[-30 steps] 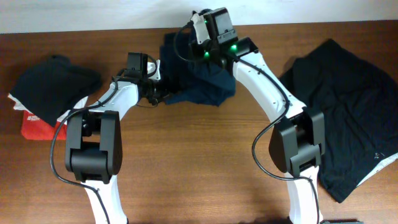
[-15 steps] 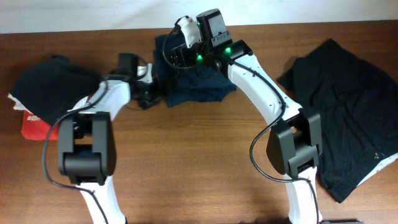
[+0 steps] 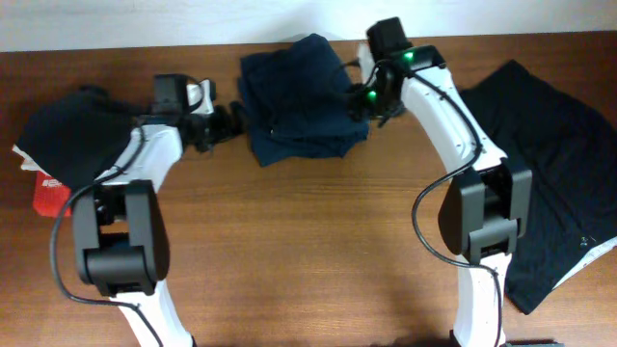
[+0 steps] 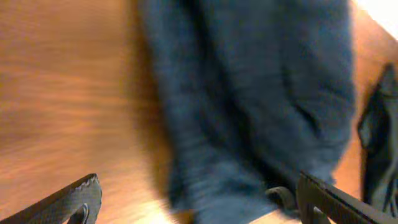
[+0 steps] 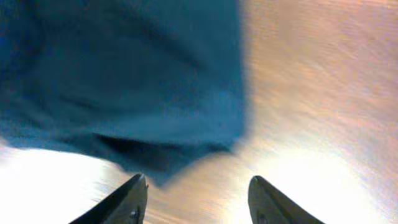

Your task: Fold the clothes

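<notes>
The navy garment (image 3: 299, 96) lies folded in a compact rectangle at the back middle of the table. My left gripper (image 3: 228, 122) stands open just left of it, and in the left wrist view (image 4: 199, 200) the navy cloth (image 4: 261, 93) fills the space ahead, its edge lying low between the wide fingers without being gripped. My right gripper (image 3: 362, 100) is open at the garment's right edge. The right wrist view (image 5: 196, 198) shows the blue cloth (image 5: 124, 81) ahead and to the left, with bare wood between the fingers. A larger black garment (image 3: 540, 164) lies spread out at the right.
A dark folded pile (image 3: 77, 135) rests at the left edge on something red (image 3: 53, 198) and white. The table's back edge meets a white wall just behind the navy garment. Both wrist views are blurred by motion.
The right gripper has opened, let go of the navy garment and swung right. The left arm has drawn back to the left. The garment now lies flat and folded.
</notes>
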Available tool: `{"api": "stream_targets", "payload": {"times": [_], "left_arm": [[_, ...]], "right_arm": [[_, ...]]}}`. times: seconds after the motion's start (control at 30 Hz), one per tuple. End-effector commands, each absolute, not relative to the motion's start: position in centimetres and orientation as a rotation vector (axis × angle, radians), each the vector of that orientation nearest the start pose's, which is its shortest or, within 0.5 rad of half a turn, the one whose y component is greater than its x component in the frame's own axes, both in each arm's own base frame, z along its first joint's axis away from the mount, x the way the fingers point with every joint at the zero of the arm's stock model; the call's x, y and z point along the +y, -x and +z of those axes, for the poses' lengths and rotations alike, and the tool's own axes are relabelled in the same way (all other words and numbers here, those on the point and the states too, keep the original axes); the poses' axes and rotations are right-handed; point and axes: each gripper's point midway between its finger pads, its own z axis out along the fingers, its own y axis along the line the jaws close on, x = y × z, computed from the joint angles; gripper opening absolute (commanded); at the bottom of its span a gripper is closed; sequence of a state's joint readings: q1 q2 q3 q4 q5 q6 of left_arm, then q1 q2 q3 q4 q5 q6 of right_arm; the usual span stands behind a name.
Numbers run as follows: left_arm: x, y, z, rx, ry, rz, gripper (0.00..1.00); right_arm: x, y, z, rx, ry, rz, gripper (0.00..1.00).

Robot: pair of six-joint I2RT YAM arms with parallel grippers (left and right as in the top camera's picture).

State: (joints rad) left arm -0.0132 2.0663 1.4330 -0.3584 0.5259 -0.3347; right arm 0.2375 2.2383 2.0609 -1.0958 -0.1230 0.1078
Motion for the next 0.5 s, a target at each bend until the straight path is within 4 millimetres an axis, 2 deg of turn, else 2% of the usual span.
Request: {"api": "stream_targets", "payload": {"times": [0.0,0.17,0.3,0.37,0.43,0.47], "left_arm": [[-14.0,-49.7,8.3,2.508,0.149,-0.9,0.99],[-17.1,-49.6,7.4,2.527,0.203,-0.873,0.98],[-19.9,-49.7,7.8,2.495,0.16,-0.915,0.89],[-20.8,-49.8,7.9,2.478,0.136,-0.91,0.74],[-20.9,-49.7,7.1,2.496,0.151,-0.888,0.7],[-20.8,-49.6,6.5,2.511,0.157,-0.885,0.55]], "right_arm": [[10.0,-48.5,10.0,2.895,0.132,0.049,0.57],[8.1,-47.6,9.7,2.951,0.083,0.032,0.57],[7.6,-47.4,9.7,2.962,0.07,0.028,0.56],[7.6,-47.3,9.7,2.964,0.072,0.028,0.56],[7.6,-47.1,9.6,2.972,0.072,0.027,0.56],[7.6,-47.1,9.6,2.974,0.073,0.026,0.55]]}}
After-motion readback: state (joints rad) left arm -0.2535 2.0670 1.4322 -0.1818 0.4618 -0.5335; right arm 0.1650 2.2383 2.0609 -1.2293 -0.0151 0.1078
